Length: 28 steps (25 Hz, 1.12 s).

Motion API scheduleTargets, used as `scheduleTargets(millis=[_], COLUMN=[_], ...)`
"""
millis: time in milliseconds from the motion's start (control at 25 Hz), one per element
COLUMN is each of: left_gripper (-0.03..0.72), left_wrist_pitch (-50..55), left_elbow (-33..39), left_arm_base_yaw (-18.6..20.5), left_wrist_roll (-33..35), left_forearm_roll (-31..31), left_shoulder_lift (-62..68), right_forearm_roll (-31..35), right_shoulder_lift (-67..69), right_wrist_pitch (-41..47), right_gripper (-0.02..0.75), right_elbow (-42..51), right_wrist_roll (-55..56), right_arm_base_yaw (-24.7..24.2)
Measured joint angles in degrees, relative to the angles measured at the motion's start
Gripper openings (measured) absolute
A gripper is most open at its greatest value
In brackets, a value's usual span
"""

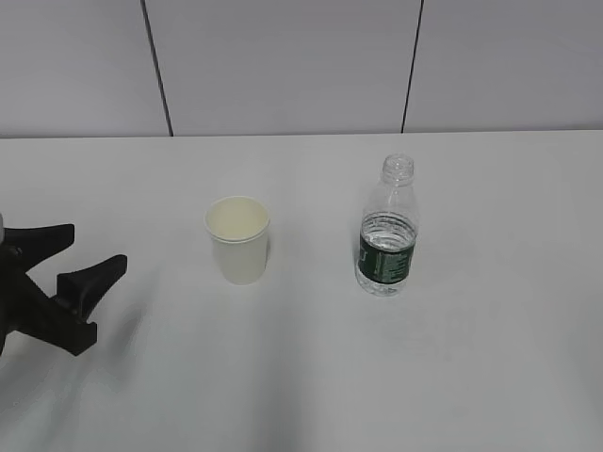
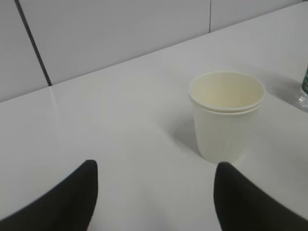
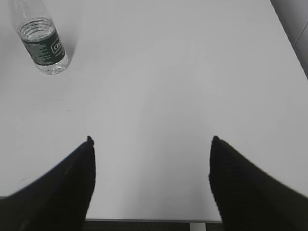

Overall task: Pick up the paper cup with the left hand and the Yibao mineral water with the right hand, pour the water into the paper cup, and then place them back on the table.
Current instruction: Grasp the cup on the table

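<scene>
Cup (image 2: 226, 115) right of centre, upright on white table (image 2: 110, 125), rim open, inside empty. Two black fingers (image 2: 67, 204) of left gripper (image 2: 154, 192) at bottom edge, spread wide, nothing between; right one just below cup. Sliver of bottle (image 2: 304, 89) at right edge. Grey wall panels (image 2: 120, 33) across top, with dark seams.

Your exterior cam looks down at a slant across the table (image 1: 490, 377) toward the wall. Left wrist cam sits low and close, facing the paper cup (image 2: 226, 115), also seen mid-table outside (image 1: 238, 238). Right wrist cam looks steeply down from farther back; the Yibao mineral water (image 3: 42, 45) shows in the exterior too (image 1: 387, 231).
</scene>
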Motion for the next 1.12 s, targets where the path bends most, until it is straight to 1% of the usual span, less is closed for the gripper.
scheduleTargets(millis=[120, 200, 480, 600, 720, 800, 920, 1000, 1120], left_gripper=[0.448, 0.437, 0.429, 0.438, 0.442, 0.445, 0.476, 0.521, 0.581], left_wrist_pitch=[-0.66, -0.99, -1.04, -1.04, -1.09, -1.09, -1.04, -1.05, -1.09], left_elbow=[-0.2, -0.38, -1.77, -4.02, -5.67, -6.59, -8.44, -9.68, -11.2], left_arm_base_yaw=[1.57, 3.42, 9.81, 11.13, 11.21, 11.21, 11.21, 11.21, 11.21], left_wrist_roll=[0.0, 0.0, -1.33, -3.35, -4.28, -6.36, -10.38, -12.1, -12.83], left_forearm_roll=[2.98, 5.8, 17.42, 21.87, 23.92, 24.65, 24.95, 25.29, 26.18], left_shoulder_lift=[1.89, 3.26, 8.02, 10.07, 10.41, 10.69, 12.25, 13.35, 14.77], right_forearm_roll=[0.0, 0.0, 0.0, 0.0, 0.0, 0.0, 0.0, 0.0, 0.0], right_shoulder_lift=[0.0, 0.0, 0.0, 0.0, 0.0, 0.0, 0.0, 0.0, 0.0], right_wrist_pitch=[0.0, 0.0, 0.0, 0.0, 0.0, 0.0, 0.0, 0.0, 0.0], right_gripper=[0.568, 0.568, 0.568, 0.568, 0.568, 0.568, 0.568, 0.568, 0.568], right_elbow=[0.0, 0.0, 0.0, 0.0, 0.0, 0.0, 0.0, 0.0, 0.0], right_wrist_roll=[0.0, 0.0, 0.0, 0.0, 0.0, 0.0, 0.0, 0.0, 0.0], right_arm_base_yaw=[0.0, 0.0, 0.0, 0.0, 0.0, 0.0, 0.0, 0.0, 0.0])
